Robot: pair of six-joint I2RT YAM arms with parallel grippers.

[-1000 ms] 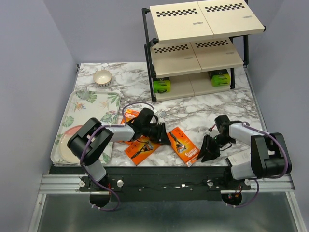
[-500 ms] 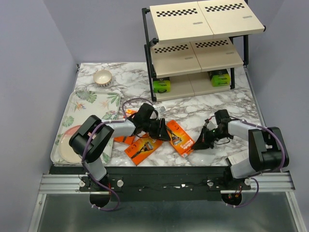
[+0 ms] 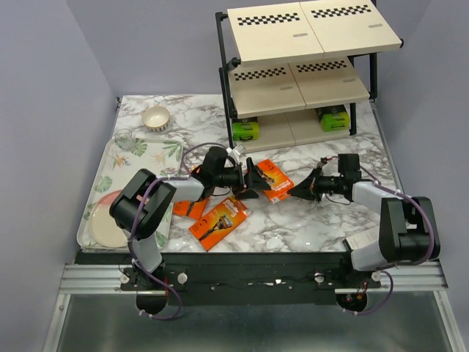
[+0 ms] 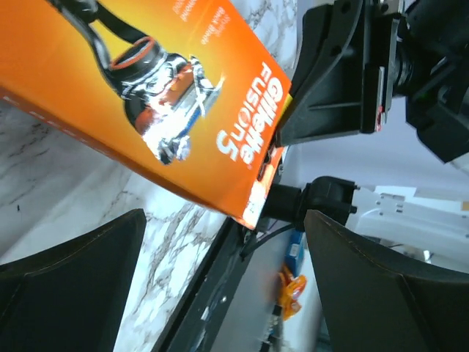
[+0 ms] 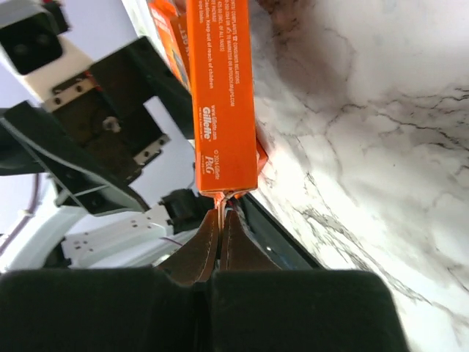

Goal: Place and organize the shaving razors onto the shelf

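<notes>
**A:** First entry?

**B:** Held orange pack (image 3: 270, 176): a flat, glossy card rectangle with a printed razor picture, mid-table in the air above the marble tabletop (image 3: 322, 220). It is at 6 o'clock from the shelf (image 3: 293, 73).

**A:** Who holds it?

**B:** The right gripper (image 5: 220, 216), at the pack's 3 o'clock. Its fingers are pressed together on the thin tab at the pack's end. The left gripper (image 4: 223, 220) is at 9 o'clock with its dark fingers spread wide, and the pack's face lies just beyond them.

**A:** Other stock?

**B:** The second orange pack (image 3: 220, 220) lies flat at 7 o'clock. The third orange pack (image 3: 190, 210) is partly under the left arm. Two black-and-lime packs (image 3: 245, 130) sit on the bottom board of the shelf, one at each end.

**A:** The shelf itself?

**B:** It has a black tube frame and smooth beige boards with checkerboard strips.

**A:** Surroundings?

**B:** At 9 o'clock there is a floral tray (image 3: 143, 158), rectangular with rounded corners. A small round bowl (image 3: 155, 117) is at 10 o'clock.
</notes>
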